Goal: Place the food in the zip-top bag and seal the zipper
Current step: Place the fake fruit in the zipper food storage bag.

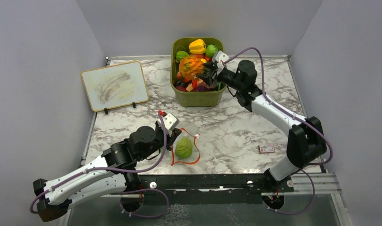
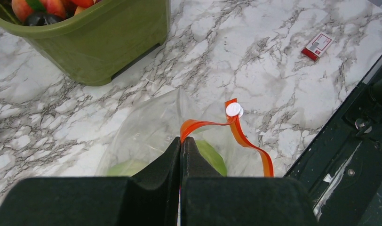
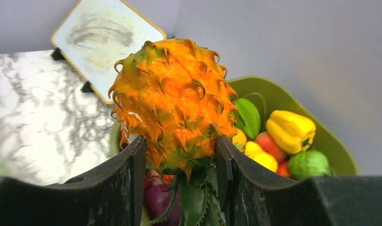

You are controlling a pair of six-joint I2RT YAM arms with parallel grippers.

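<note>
The clear zip-top bag [image 1: 185, 146] lies near the table's front, a light-green cabbage-like ball [image 1: 183, 148] inside it. My left gripper [image 2: 181, 139] is shut on the orange-red zipper [image 2: 205, 124] at the bag's mouth and holds that edge up; the strip curls away to the right past a white slider [image 2: 234, 109]. My right gripper [image 3: 179, 143] is shut on the orange bumpy fruit [image 3: 174, 99] with green leaves at its base. It holds this food [image 1: 191, 67] just above the olive-green bin [image 1: 198, 94].
The bin [image 3: 292, 101] holds more toy produce: a yellow pepper [image 3: 290, 131], green balls, peach and purple pieces. A framed whiteboard [image 1: 115, 85] stands at the back left. A small red-and-white card [image 1: 266, 149] lies on the marble at the right front.
</note>
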